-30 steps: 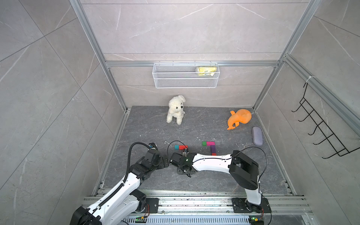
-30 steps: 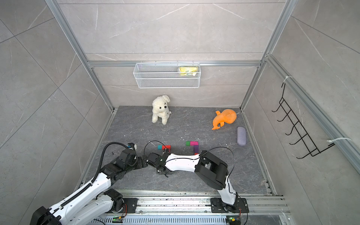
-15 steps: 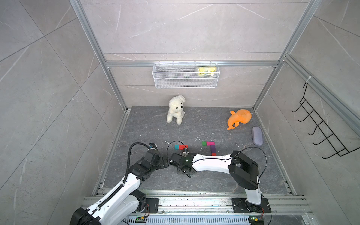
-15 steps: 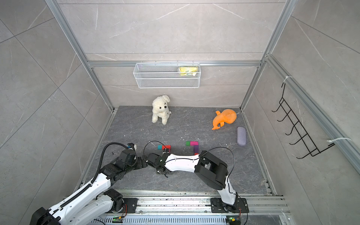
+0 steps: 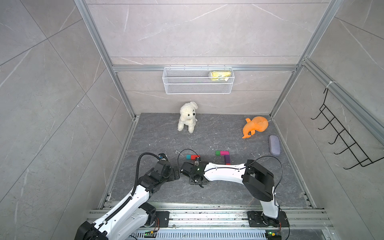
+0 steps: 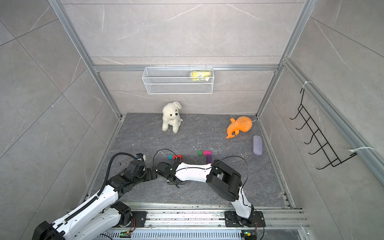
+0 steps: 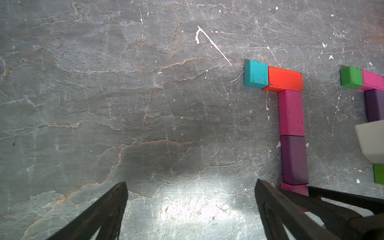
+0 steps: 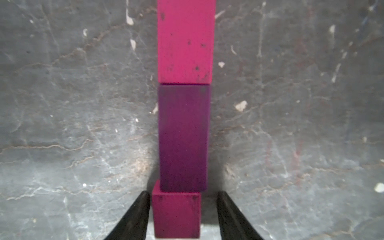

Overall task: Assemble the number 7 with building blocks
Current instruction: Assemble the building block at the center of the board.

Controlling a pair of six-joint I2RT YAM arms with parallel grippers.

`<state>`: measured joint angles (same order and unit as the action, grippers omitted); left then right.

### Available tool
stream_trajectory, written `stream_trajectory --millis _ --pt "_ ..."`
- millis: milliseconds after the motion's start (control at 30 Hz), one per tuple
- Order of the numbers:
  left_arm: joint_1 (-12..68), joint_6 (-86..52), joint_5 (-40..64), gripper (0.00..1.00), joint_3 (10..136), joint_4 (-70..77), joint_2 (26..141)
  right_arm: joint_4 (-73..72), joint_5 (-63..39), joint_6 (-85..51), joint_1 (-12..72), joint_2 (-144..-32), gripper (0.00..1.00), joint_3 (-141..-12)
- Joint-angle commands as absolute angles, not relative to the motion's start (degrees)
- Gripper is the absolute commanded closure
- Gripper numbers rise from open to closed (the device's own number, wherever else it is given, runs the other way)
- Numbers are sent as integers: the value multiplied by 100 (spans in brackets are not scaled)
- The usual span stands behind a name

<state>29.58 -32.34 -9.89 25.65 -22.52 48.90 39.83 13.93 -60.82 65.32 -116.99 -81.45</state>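
Note:
A number 7 of building blocks lies on the grey floor: a teal block (image 7: 256, 73) and a red block (image 7: 284, 81) form the bar. A magenta block (image 7: 291, 112), a purple block (image 7: 294, 160) and a small magenta cube (image 8: 176, 216) form the stem. My right gripper (image 8: 182, 194) stands open around that cube, one finger close against it and a gap on the other side. My left gripper (image 7: 191, 182) is wide open over bare floor beside the stem. In both top views the right arm hides most of the stem; the teal block (image 5: 189, 156) and red block (image 6: 178, 156) show.
A second block figure lies to the right: green (image 5: 217, 153), magenta (image 5: 224, 153), purple (image 5: 227, 159). A white plush dog (image 5: 187, 117), an orange plush (image 5: 255, 126) and a grey-lilac case (image 5: 274, 145) sit farther back. A wire basket (image 5: 197, 83) hangs on the back wall.

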Motion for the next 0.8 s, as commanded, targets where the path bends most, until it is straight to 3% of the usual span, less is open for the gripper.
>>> stream_trajectory --millis 0,767 --pt "2929 -3178 -981 0 2566 -2285 4798 4175 1398 -5978 6504 -11942 45 -8286" --pt "2936 -3165 -993 0 2589 -2240 4892 4106 1362 -5871 6311 -12037 49 -8228"
